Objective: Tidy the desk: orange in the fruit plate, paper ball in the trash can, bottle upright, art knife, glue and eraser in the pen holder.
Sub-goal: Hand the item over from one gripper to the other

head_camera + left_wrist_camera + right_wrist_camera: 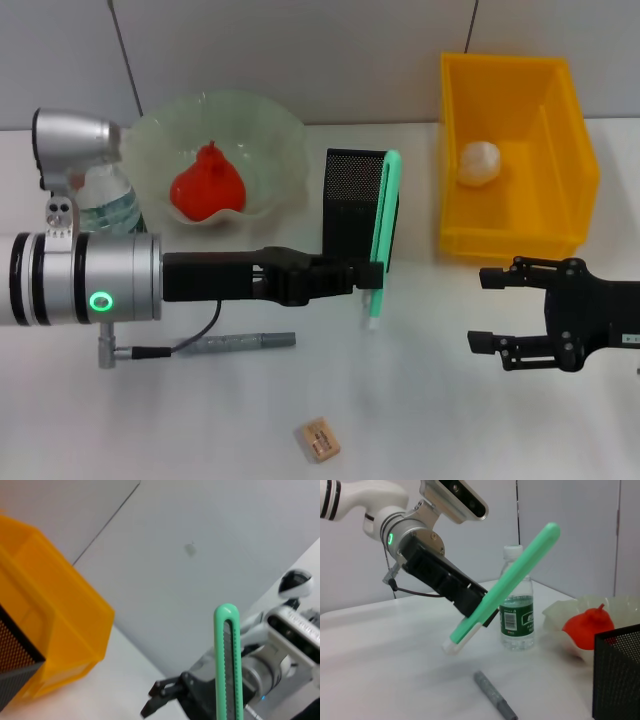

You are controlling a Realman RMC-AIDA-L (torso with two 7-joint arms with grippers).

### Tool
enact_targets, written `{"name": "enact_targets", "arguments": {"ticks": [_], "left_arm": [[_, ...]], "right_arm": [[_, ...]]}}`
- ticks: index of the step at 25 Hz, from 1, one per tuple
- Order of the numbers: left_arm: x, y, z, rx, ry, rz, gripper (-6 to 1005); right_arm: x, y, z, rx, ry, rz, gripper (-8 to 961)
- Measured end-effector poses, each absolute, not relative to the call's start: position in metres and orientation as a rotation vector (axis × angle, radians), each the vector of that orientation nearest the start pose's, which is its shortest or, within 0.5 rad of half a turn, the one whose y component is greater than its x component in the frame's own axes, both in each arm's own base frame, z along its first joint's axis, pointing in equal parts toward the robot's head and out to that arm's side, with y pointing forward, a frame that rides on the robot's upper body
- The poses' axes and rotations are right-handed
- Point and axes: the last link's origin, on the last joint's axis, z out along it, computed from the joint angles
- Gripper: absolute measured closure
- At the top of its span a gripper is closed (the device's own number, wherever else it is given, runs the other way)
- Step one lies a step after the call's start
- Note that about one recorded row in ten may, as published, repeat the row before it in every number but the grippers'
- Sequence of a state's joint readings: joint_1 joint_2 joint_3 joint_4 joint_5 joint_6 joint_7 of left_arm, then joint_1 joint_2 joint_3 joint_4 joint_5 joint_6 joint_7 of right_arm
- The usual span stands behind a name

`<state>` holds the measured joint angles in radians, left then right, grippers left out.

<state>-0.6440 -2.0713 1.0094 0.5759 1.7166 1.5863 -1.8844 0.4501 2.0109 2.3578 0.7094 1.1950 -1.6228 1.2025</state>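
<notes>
Art knife [383,225], green, tilted, pinched near its lower end by the left tool [362,278], just in front of the black mesh pen holder [352,190] at centre. Step in hand, by appearance: lifting the knife for insertion; next it must rise and tip over the holder's rim. Right tool [488,310], at 4 o'clock, hangs spread and idle. White counter [430,420] carries glue [236,343] and eraser [317,439] at 6 o'clock; grey wall behind.

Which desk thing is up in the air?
The green knife. The left end effector holds it tilted above the table, while the grey glue stick and the eraser lie flat.
</notes>
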Motion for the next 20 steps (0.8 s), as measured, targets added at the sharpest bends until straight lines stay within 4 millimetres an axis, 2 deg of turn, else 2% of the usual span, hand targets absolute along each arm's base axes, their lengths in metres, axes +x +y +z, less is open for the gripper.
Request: {"name": "enact_targets", "arguments": {"ticks": [6, 14, 16, 17, 20], "left_arm": [[-0.196, 0.329, -0.038, -2.813, -1.200, -1.115, 803], [-0.209, 0.315, -0.044, -2.589, -1.228, -1.428, 801], [-0.209, 0.315, -0.044, -2.589, -1.228, -1.428, 801], [-0.213, 0.311, -0.047, -2.516, -1.245, -1.486, 801], [-0.216, 0.309, -0.049, -2.460, -1.259, -1.523, 800]], "right_arm": [[0.278, 0.313, 0.019, -2.791, 0.304, 0.611, 153], [0.278, 0.309, 0.012, -2.755, 0.241, 0.654, 153], [0.278, 0.309, 0.012, -2.741, 0.230, 0.662, 153], [0.278, 0.309, 0.011, -2.723, 0.218, 0.673, 153], [0.280, 0.307, 0.009, -2.663, 0.193, 0.722, 153]]}}
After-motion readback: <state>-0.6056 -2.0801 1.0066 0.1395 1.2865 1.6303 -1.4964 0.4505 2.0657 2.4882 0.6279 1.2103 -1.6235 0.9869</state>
